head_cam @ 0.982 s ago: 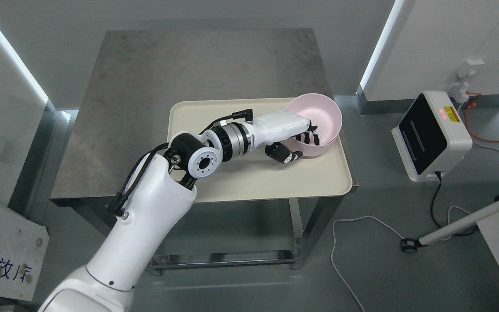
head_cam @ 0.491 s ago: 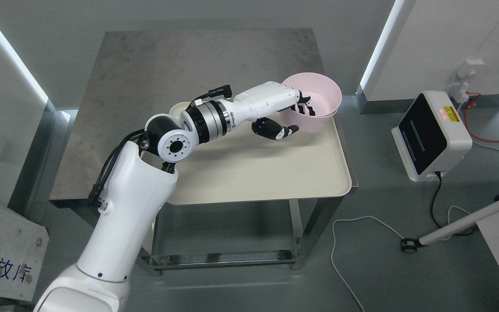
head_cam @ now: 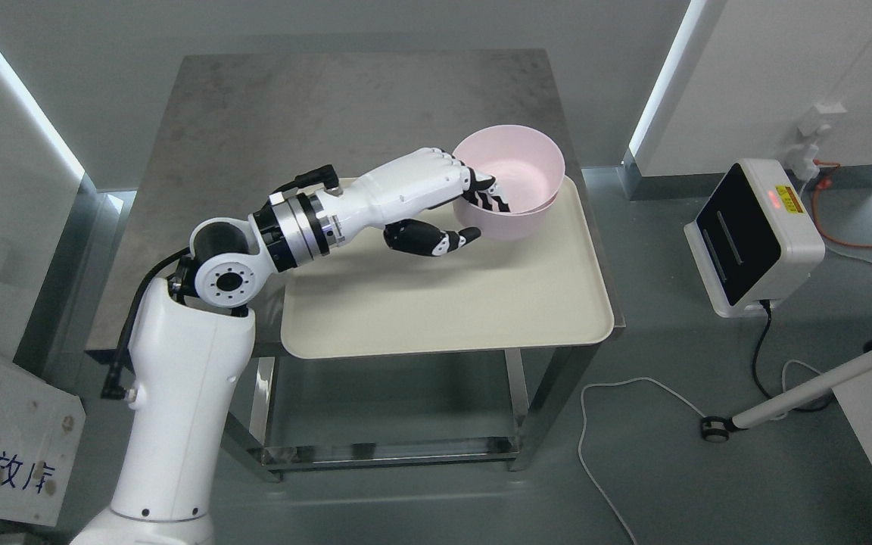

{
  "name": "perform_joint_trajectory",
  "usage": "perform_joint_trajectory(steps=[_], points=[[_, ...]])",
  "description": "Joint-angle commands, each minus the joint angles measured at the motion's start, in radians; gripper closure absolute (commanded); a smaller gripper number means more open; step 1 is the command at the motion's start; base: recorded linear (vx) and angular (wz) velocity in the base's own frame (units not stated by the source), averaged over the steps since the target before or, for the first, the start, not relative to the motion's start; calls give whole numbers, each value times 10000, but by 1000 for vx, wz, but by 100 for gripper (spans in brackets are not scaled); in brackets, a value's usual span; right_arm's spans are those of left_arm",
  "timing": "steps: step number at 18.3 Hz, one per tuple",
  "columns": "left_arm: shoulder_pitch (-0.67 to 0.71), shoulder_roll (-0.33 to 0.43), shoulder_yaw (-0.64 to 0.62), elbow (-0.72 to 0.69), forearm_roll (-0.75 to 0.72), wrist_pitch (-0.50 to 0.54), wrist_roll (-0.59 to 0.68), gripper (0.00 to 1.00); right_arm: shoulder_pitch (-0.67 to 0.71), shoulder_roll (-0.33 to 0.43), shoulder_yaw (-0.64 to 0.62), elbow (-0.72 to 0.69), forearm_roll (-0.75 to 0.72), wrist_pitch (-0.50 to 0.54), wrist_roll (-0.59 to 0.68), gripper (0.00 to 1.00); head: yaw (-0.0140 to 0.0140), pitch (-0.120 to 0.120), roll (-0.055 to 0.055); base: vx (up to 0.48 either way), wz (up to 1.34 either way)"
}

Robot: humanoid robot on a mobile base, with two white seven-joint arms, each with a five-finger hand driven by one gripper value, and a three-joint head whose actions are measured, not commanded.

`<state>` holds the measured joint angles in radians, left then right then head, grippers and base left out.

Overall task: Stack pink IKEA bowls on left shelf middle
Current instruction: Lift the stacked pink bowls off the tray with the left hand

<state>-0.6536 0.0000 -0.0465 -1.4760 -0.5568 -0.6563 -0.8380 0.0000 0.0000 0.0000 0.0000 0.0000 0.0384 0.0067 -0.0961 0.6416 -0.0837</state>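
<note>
A pink bowl (head_cam: 515,170) hangs above the far right part of a cream tray (head_cam: 443,303), lifted off it. My left hand (head_cam: 474,216) is shut on the bowl's near-left rim: the fingers (head_cam: 493,198) reach inside the bowl and the thumb (head_cam: 436,238) lies under and outside it. The left arm (head_cam: 179,378) comes up from the lower left. The right arm is out of view.
The tray lies on the front right of a grey metal table (head_cam: 292,136) with a lower shelf (head_cam: 390,446). A white and black device (head_cam: 754,235) with a cable stands on the floor at right. A white panel (head_cam: 4,446) leans at the lower left.
My left hand has lifted the pink bowl off the tray and carried it up and to the left. The arm's elbow has swung left with it.
</note>
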Motion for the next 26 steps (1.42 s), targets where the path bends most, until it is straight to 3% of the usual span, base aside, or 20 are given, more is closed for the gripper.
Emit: perform_joint_trajectory(steps=[1,5,14,20,26], points=[[722,175,3699,-702,551,-998,-149,98,292,-175,-107,-337,0,-31,-5,0,0,0,0,0,0],[1258,175,4299,-703,719,-1291,-134,97,292,-175,-107,-337,0,-31,-5,0,0,0,0,0,0],[2042,260,4254,-840,2514,-1291,-195,96,292,-175,-107,-337,0,-31,-5,0,0,0,0,1,2],[2287,215,3029,-856,3205,-1291,-149,94,292,-175,-108,-337,0,-31,-5,0,0,0,0,-1,-6],[2287,175,2675,-856,3834,-1291,-149,94,292,-175,-107,-337,0,-31,-5,0,0,0,0,-55,32]])
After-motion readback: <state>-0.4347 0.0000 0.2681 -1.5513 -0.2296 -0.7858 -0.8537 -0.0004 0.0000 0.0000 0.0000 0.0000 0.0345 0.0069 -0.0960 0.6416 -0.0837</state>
